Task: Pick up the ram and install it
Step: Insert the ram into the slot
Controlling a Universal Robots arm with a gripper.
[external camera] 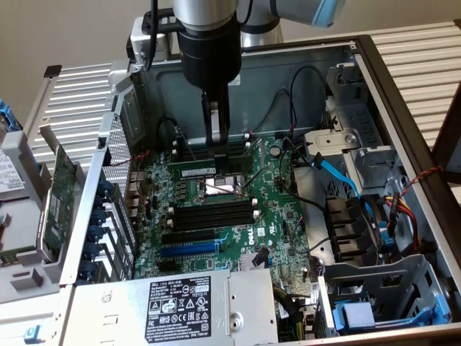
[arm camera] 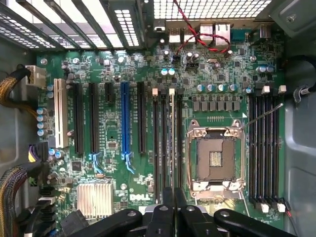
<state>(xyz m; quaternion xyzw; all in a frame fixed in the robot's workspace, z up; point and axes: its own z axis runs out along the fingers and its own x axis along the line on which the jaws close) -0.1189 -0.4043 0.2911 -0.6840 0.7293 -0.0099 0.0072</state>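
Hand [external camera: 215,146] nearly closed, seemingly pinching ram [external camera: 210,171] over green motherboard [external camera: 281,216] slots inside open case [external camera: 166,94].

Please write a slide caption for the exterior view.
Gripper shut on the ram beside the processor socket, inside the computer case.
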